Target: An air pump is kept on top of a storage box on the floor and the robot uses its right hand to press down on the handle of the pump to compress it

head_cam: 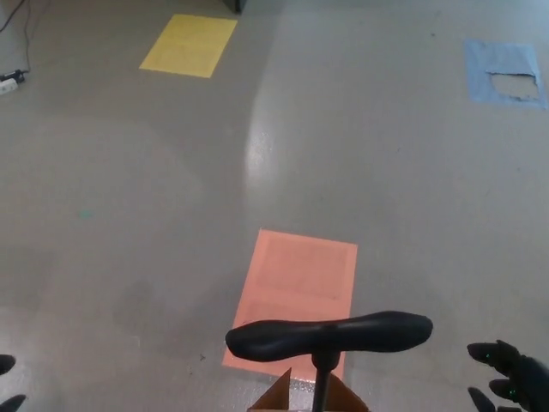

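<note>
The pump's black T-shaped handle (330, 335) lies across the bottom centre of the head view, on a thin black shaft (322, 386) that drops out of the picture. Brown cardboard flaps of the storage box (276, 396) show just under it at the bottom edge. My right hand (508, 382) is at the bottom right corner, to the right of the handle and apart from it, with its fingers spread and holding nothing. Only black fingertips of my left hand (9, 382) peek in at the bottom left corner, far from the handle.
An orange sheet (296, 296) lies on the grey floor just beyond the handle. A yellow sheet (189, 45) is at the far left, a torn blue sheet (506, 73) at the far right. A cable and white plug strip (10, 81) lie at the upper left edge.
</note>
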`<state>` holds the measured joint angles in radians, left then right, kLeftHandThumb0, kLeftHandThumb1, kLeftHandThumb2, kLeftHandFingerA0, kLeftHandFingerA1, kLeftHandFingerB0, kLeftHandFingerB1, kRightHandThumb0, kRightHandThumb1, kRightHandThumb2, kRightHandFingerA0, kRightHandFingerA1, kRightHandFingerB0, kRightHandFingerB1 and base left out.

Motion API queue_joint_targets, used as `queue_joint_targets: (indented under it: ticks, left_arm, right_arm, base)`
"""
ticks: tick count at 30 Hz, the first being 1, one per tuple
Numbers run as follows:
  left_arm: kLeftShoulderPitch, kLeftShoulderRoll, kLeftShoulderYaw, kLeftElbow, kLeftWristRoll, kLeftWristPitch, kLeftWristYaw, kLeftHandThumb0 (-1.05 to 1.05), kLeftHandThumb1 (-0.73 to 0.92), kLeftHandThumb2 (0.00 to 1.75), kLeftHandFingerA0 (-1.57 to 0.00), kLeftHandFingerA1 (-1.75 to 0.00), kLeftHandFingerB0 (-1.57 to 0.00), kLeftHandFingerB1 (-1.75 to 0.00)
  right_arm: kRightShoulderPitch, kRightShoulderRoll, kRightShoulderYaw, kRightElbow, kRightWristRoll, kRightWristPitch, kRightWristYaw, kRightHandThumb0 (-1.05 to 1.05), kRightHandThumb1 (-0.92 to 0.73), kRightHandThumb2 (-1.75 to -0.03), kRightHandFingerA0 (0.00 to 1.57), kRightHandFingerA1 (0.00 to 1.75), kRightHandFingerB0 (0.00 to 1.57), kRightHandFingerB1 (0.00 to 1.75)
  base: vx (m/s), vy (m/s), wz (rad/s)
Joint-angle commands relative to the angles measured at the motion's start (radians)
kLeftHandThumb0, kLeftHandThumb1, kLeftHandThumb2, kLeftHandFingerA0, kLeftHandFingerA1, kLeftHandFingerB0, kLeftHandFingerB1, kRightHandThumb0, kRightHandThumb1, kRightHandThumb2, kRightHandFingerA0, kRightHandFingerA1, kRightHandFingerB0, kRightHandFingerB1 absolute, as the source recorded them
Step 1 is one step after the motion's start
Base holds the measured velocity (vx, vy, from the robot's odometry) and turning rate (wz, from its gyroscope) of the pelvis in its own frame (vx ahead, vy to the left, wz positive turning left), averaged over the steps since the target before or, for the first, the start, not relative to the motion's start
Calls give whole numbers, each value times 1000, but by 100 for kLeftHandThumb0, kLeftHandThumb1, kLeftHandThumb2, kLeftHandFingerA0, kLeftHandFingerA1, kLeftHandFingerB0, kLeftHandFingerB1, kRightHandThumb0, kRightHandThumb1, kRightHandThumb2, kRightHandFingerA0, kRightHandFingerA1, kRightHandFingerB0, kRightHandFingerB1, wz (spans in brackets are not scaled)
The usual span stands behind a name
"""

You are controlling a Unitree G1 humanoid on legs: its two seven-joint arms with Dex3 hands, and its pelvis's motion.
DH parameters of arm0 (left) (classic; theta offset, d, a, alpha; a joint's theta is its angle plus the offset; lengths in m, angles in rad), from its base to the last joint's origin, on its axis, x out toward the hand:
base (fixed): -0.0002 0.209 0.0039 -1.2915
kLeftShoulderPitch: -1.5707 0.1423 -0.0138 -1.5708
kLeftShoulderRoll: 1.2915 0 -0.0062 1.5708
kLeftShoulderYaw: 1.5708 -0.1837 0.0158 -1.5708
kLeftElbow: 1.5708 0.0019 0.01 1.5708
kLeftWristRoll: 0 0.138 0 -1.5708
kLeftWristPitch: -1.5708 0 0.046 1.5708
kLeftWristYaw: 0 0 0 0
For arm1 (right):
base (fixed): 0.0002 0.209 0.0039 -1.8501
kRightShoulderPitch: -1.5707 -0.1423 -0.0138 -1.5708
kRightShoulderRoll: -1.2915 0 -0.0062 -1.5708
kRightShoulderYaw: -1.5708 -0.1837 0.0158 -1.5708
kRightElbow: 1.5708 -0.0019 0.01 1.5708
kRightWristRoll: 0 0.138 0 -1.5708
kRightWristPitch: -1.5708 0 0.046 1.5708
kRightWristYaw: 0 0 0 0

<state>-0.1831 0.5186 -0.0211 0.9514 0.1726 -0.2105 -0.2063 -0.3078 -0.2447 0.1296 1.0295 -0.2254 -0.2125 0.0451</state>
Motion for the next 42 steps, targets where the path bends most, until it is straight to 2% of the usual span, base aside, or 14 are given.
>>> queue_joint_targets:
  ticks: [1,4,5,9,11,12,13,16,17,22,36,37,38,42]
  left_arm:
    - [6,-1,50,26,-51,-113,0,-34,57,109,0,-48,0,-47]
    - [12,-12,72,20,-64,-142,3,-69,64,96,-10,-45,0,-38]
    - [11,-18,83,14,-77,-163,-6,-75,71,101,-3,-34,-7,-28]
    - [15,-37,105,2,-99,-209,-8,-82,75,104,-6,-29,-7,-21]
    - [15,-43,112,-4,-104,-219,-12,-82,76,105,-6,-28,-6,-20]
    - [15,-46,111,-12,-102,-229,-13,-83,78,107,-6,-26,-6,-18]
    - [9,-46,111,-28,-100,-232,-11,-83,78,107,-5,-26,-5,-18]
    - [4,-47,105,-59,-90,-229,-5,-82,80,108,-5,-27,-5,-18]
    - [-2,-48,103,-64,-92,-227,-15,-82,80,108,-5,-25,-5,-19]
    - [-75,-55,80,-39,-70,-192,-25,-79,79,107,-4,-31,-8,-24]
    - [-143,-29,62,-2,-42,-149,-47,-75,78,106,-5,-30,-6,-27]
    - [-146,-24,56,-3,-35,-141,-48,-79,81,108,-6,-27,-7,-24]
    - [-150,-21,58,1,-40,-142,-59,-78,81,108,-6,-27,-6,-23]
    - [-163,-8,55,19,-31,-147,-60,-78,82,110,-6,-27,-6,-23]
  right_arm:
    - [8,-12,-94,32,52,-152,-132,-53,-83,-71,17,33,18,32]
    - [17,-3,-157,18,78,-214,-189,-53,-83,-70,18,34,19,32]
    - [27,10,-213,-28,128,-272,-201,-32,-63,-111,1,47,0,46]
    - [71,32,-321,-252,207,-331,-196,-32,-63,-113,0,48,0,46]
    - [113,38,-347,-418,218,-307,-183,-33,-59,-111,0,48,0,47]
    - [146,45,-369,-588,277,-308,-147,-69,-86,-67,19,28,19,27]
    - [166,43,-385,-731,299,-287,-137,-35,-54,-110,0,49,0,47]
    - [184,34,-419,-958,337,-257,-140,-36,-51,-108,0,48,0,47]
    - [182,30,-437,-1049,353,-243,-148,-70,-87,-66,20,29,17,28]
    - [77,-48,-533,-1435,465,-113,-197,-73,-83,-66,25,30,20,28]
    - [-152,-270,-409,-1718,504,29,35,-72,-84,-65,21,29,18,28]
    - [-181,-304,-371,-1748,500,80,83,-74,-67,-103,5,42,3,34]
    - [-193,-323,-341,-1776,500,125,112,-76,-76,-73,12,28,9,23]
    - [-305,-306,-218,-1791,439,225,181,-81,-73,-84,8,24,8,24]
  base:
    - [0,0,0]
    - [0,0,0]
    - [0,0,0]
    - [0,0,0]
    - [0,0,0]
    - [0,0,0]
    - [0,0,0]
    - [0,0,0]
    - [0,0,0]
    - [0,0,0]
    - [0,0,0]
    - [0,0,0]
    - [0,0,0]
    - [0,0,0]
